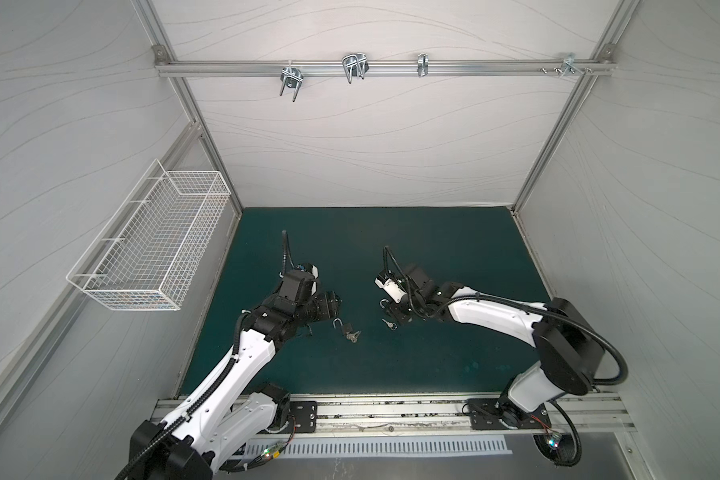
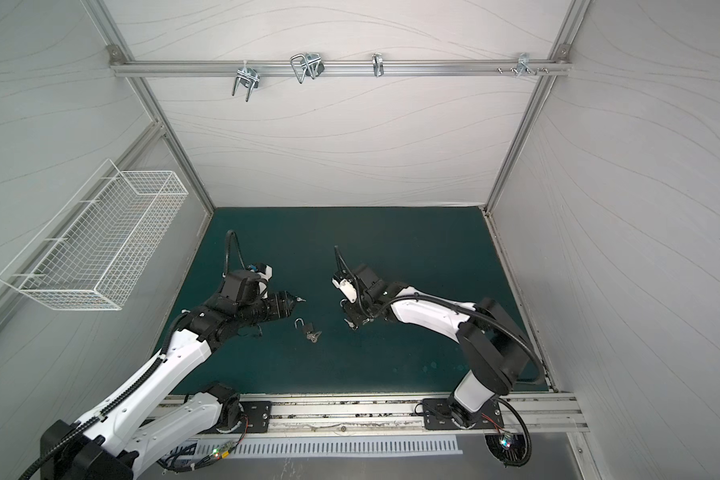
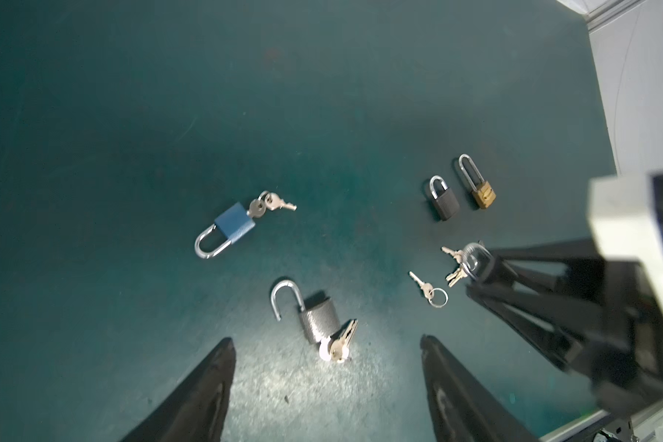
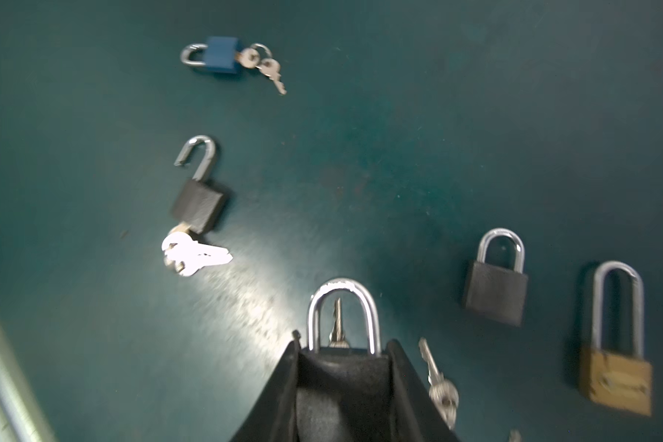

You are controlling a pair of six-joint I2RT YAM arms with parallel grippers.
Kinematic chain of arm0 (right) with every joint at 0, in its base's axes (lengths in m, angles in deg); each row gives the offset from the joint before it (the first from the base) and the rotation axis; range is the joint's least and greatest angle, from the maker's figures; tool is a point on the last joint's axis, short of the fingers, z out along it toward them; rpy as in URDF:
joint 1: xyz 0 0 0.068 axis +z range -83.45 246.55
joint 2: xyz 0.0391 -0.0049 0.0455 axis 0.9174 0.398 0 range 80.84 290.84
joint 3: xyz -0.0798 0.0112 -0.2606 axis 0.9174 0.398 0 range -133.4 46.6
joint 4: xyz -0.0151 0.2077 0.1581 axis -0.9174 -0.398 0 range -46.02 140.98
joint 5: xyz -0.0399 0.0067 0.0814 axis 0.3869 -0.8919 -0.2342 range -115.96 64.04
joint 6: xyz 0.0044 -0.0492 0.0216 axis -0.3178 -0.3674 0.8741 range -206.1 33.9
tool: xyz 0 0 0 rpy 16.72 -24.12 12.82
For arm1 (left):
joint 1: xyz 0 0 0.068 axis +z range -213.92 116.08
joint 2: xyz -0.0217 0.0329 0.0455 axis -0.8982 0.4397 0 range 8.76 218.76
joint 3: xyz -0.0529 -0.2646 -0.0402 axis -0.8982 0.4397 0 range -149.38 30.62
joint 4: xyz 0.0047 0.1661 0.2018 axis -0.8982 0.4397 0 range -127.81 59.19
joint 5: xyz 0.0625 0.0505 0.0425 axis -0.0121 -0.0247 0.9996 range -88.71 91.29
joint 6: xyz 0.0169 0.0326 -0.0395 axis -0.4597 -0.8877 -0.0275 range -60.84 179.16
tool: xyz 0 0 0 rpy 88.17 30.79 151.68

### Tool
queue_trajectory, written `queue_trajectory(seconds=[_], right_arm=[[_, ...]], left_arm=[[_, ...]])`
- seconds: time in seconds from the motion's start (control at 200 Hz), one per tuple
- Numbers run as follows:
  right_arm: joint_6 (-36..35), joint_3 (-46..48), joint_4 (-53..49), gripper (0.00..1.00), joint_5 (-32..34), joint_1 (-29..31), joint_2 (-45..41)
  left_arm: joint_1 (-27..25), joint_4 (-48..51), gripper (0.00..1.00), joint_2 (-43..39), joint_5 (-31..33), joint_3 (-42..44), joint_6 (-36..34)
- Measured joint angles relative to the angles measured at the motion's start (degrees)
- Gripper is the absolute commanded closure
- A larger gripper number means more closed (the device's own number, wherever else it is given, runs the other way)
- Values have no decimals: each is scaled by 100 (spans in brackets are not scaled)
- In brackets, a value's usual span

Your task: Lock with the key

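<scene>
Duly logged, item by item.

- **Left gripper** [image 3: 326, 340]: jaws apart, holding nothing, poised over the open grey padlock [image 3: 319, 319].
- **Open grey padlock:** it lay flat near the middle of the green worktop [image 3: 131, 114], with its shackle swung out of the body. A bunch of keys [image 3: 339, 342] was seated in its keyway.
- **Right gripper** [image 4: 344, 340]: jaws clamped on the body of a dark padlock [image 4: 343, 359] with its shackle closed and keys beside it. I could not tell whether it was lifted or grazing the worktop.
- **Step in hand, as I judged it:** the grey padlock was not yet locked.
- **Next move:** it called for pressing the shackle home, then pinching the key head and turning it. The flat key offered little to grip.
- **Room:** a loose key on a ring [image 3: 427, 289] lay between the two grippers. A blue padlock [image 3: 233, 225], a closed black padlock [image 3: 444, 201] and a brass long-shackle padlock [image 3: 483, 195] sat farther off.
- **Edges:** the worktop edges and walls stood well apart from both arms.
</scene>
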Motion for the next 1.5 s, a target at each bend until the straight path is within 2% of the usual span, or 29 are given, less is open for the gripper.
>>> queue_trajectory(seconds=[0.175,0.405,0.965,1.25,1.405,1.5], right_arm=[[55,-623,13,100,186,-85,813],[55,-1104,-35,100,417,-144,1425],[-59,-1438,-457,84,302,-151,1825],[-197,-1493,-527,62,308,-151,1884],[-326,-1513,-564,41,291,-151,1886],[-402,-1517,-584,36,247,-149,1875]], left_arm=[[7,140,21,-450,50,271,208],[109,245,21,-638,83,505,372],[166,74,19,-332,-227,525,485],[166,-96,19,-122,-369,557,485],[166,-208,19,-138,-372,579,496],[181,-289,20,-190,-398,669,518]])
